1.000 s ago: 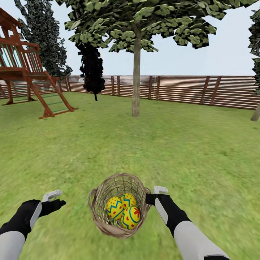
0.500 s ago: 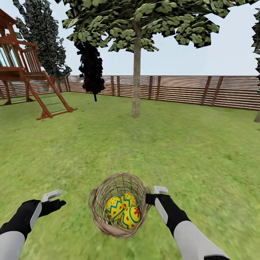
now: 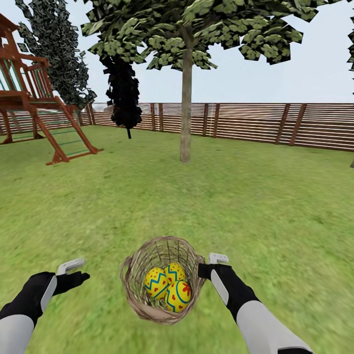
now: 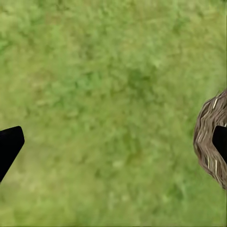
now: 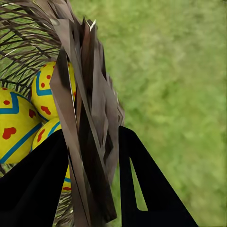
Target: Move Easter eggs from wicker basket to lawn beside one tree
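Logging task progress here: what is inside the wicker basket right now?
Three Easter eggs lie bunched together inside the wicker basket, none removed yet. The basket floor beneath them is covered. The right gripper has its jaws clamped on the basket wall.

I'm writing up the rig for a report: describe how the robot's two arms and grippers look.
Both arms share one look in the head view: pale grey-white forearm shells, then black wrist sections with a light grey panel, and a small white bracket near each gripper. The left gripper and right gripper are black; in the wrist views the fingers are plain black wedge-shaped blades. No cables or markings can be seen.
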